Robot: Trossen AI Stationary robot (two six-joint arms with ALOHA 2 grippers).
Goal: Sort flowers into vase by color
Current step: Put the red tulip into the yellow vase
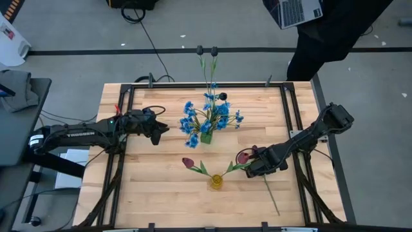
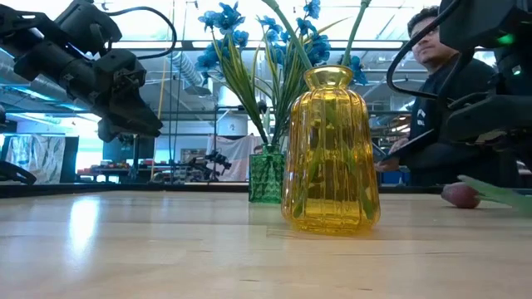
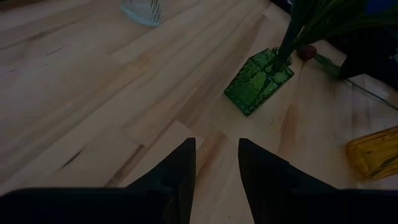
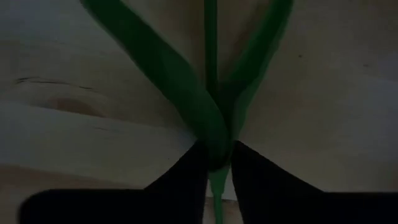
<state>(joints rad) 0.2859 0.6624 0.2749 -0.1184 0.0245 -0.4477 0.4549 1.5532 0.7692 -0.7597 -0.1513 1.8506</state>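
A green glass vase [image 1: 206, 136] in the middle of the table holds sprays of blue flowers [image 1: 212, 116] and thin dark-headed stems [image 1: 214, 51]. Nearer the front stands a yellow vase [image 1: 217, 182] with one dark red bud [image 1: 188, 162] leaning out to the left. Another red flower lies on the table to its right, bud [image 1: 243, 156] toward the vases and stem [image 1: 273, 201] toward the near edge. My right gripper [image 1: 254, 166] points down, closing on it. My left gripper [image 1: 159, 133] hovers open left of the green vase [image 3: 258, 81], holding nothing. My right gripper is about to pinch the lying flower's green stem where its leaves branch off [image 4: 216, 152], between the two fingers. The fingers come from above, pointing down, one on each side of the stem. The bud [image 2: 460, 195] rests on the table top.
A clear glass vase [image 3: 143, 11] stands farther off on the wood. Black frame rails [image 1: 122, 154] run along both sides of the table. A person in dark clothes [image 1: 322, 38] stands beyond the far right corner. Bare wood lies near the front left.
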